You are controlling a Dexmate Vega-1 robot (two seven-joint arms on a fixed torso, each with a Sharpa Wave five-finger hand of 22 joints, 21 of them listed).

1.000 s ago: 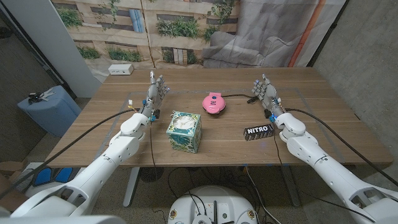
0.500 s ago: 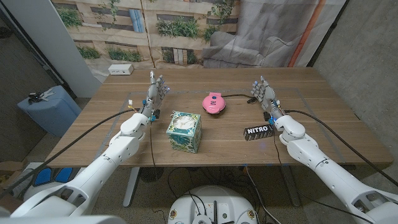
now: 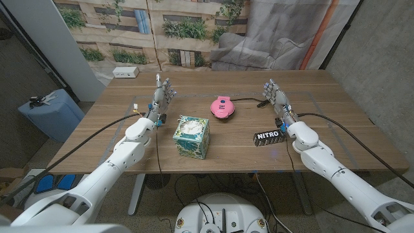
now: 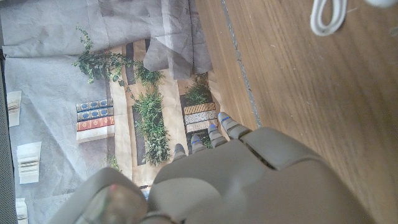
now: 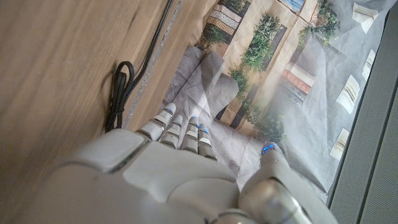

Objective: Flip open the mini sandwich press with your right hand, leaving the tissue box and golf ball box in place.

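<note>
The pink round sandwich press [image 3: 222,106] sits closed near the table's middle, its black cord running right. My right hand [image 3: 276,99] stands to the right of it, fingers spread and holding nothing, well apart from the press. In the right wrist view that hand [image 5: 180,168] reaches toward a coiled black cord [image 5: 119,93]. The teal patterned tissue box [image 3: 191,136] stands in front of the press. The black golf ball box [image 3: 269,136] lies by my right wrist. My left hand [image 3: 162,94] is open at the left of the press, and shows in its wrist view [image 4: 230,168].
A white power strip [image 3: 125,72] lies at the table's back left corner. A white cable loop [image 4: 328,15] lies on the wood near my left hand. A printed backdrop hangs behind the table. A blue bin [image 3: 50,111] stands on the floor to the left.
My right hand has shifted very slightly to the right and nearer. The left hand, press and boxes have not moved.
</note>
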